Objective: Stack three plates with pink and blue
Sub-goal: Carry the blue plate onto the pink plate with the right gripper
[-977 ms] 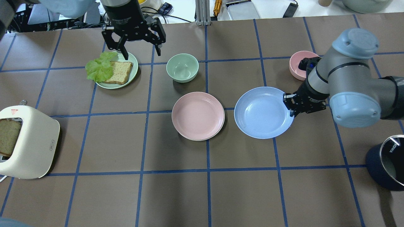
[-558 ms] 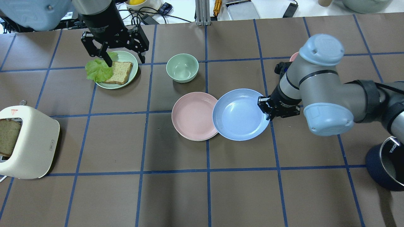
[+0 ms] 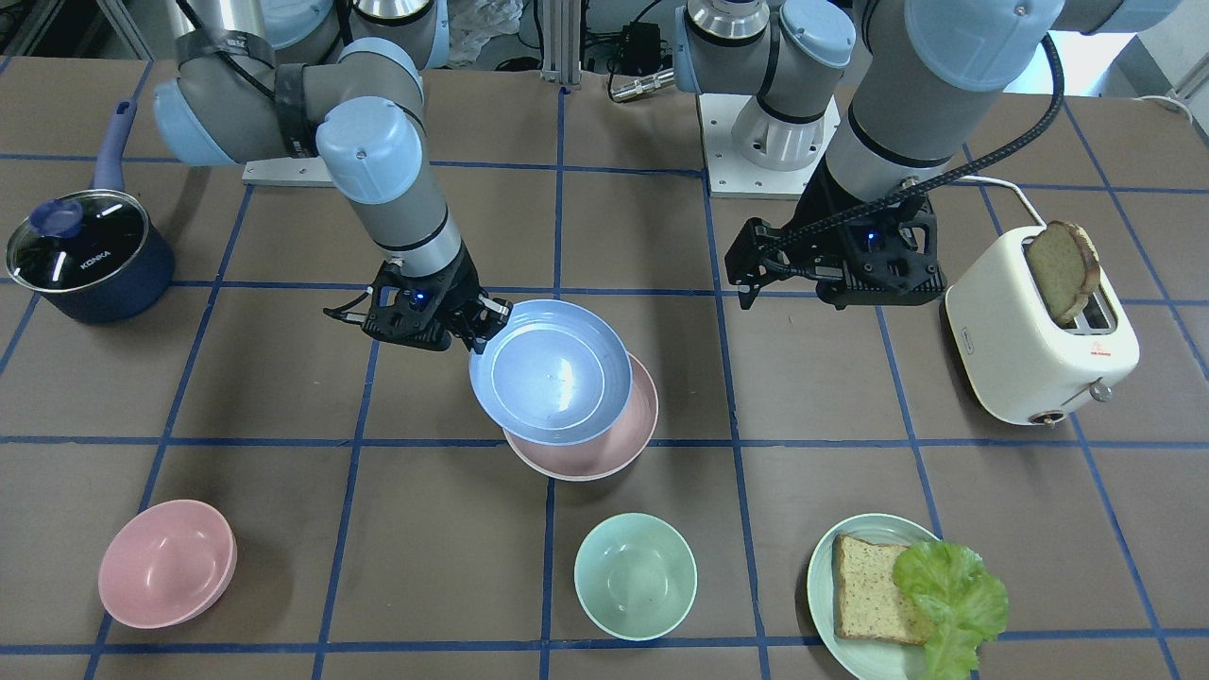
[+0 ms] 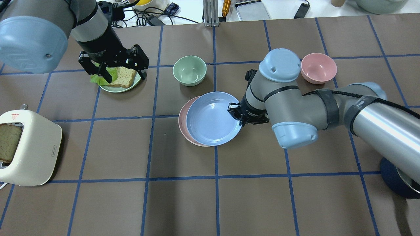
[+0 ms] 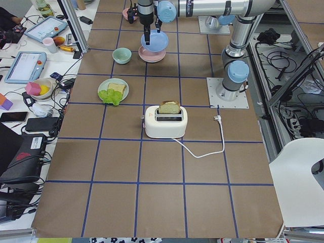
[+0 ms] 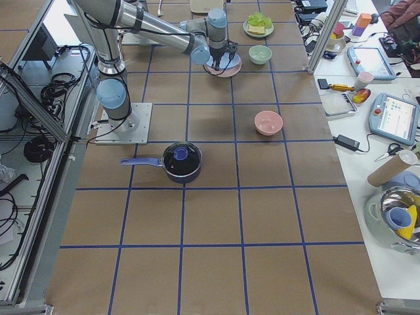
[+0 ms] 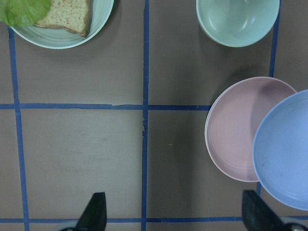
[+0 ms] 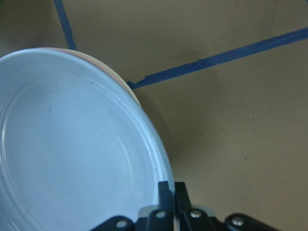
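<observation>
My right gripper (image 4: 239, 115) is shut on the right rim of the light blue plate (image 4: 211, 119) and holds it over the pale pink plate (image 4: 182, 119), offset a little to the right. The pink plate lies on the table and shows only as a crescent (image 3: 586, 461). I cannot tell whether the two plates touch. In the right wrist view the fingers (image 8: 169, 192) pinch the blue rim (image 8: 72, 154). No separate cream-white plate shows. My left gripper (image 4: 124, 76) is open and empty, high over bare table in front of the bread plate.
A mint plate (image 4: 121, 88) with bread and lettuce sits at the far left. A mint bowl (image 4: 189, 69) stands behind the plates and a pink bowl (image 4: 318, 67) to the far right. A toaster (image 4: 28, 147) is at the left edge and a dark pot (image 3: 85, 250) on the right side.
My right gripper has carried the blue plate leftward, from beside the pink plate to over most of it. My left arm has moved left and nearer, in front of the bread plate.
</observation>
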`<state>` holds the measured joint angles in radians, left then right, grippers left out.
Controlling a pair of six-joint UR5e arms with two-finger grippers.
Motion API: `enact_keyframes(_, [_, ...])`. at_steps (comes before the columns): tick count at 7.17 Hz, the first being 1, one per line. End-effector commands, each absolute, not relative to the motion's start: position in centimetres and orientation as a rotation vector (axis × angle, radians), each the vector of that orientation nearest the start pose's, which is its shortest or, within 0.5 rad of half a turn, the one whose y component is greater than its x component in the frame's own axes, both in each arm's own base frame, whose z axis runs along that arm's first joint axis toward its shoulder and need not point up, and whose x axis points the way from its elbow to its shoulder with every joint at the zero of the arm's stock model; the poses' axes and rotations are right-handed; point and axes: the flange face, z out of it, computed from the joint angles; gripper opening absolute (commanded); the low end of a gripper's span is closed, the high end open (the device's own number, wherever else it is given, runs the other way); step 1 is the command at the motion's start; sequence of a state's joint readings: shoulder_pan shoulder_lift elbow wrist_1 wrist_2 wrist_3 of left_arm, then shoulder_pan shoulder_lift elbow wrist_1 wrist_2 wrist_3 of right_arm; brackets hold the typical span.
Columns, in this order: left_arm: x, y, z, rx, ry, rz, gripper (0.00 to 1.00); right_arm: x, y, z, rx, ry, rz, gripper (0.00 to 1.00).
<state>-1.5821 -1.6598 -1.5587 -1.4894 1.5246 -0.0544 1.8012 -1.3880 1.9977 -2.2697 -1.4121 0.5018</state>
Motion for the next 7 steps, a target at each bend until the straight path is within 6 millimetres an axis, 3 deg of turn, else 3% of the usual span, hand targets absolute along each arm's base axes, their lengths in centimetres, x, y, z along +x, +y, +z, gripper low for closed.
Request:
enact_keyframes(1, [-14.4,-52.4,49.1,-0.057,3.188,-0.156,1.00,27.8,-45.6,25.9,0.402,2.920,-0.032,0.00])
enact_keyframes(2, [-14.7,-51.9,49.8,-0.047,3.184,-0.188,1.00,27.7,-45.6,25.6,0.415,2.932,-0.033,0.00])
enact_keyframes(4, [-14.7,-52.2,48.9,-0.046,3.170,-0.164,1.00,27.8,-46.2,25.1,0.473,2.919,-0.047,0.02])
enact_keyframes(5, [-14.7,-52.2,48.8,-0.046,3.170,-0.166,1.00,27.9,-46.2,24.8,0.527,2.903,-0.035,0.09])
enact_keyframes(6, [-14.7,-52.3,48.6,-0.046,3.170,-0.159,1.00,27.9,-46.4,24.3,0.531,2.911,-0.027,0.22])
enact_keyframes(7, [-14.7,-51.9,49.0,-0.046,3.171,-0.169,1.00,27.8,-46.4,24.3,0.534,2.914,-0.029,0.43])
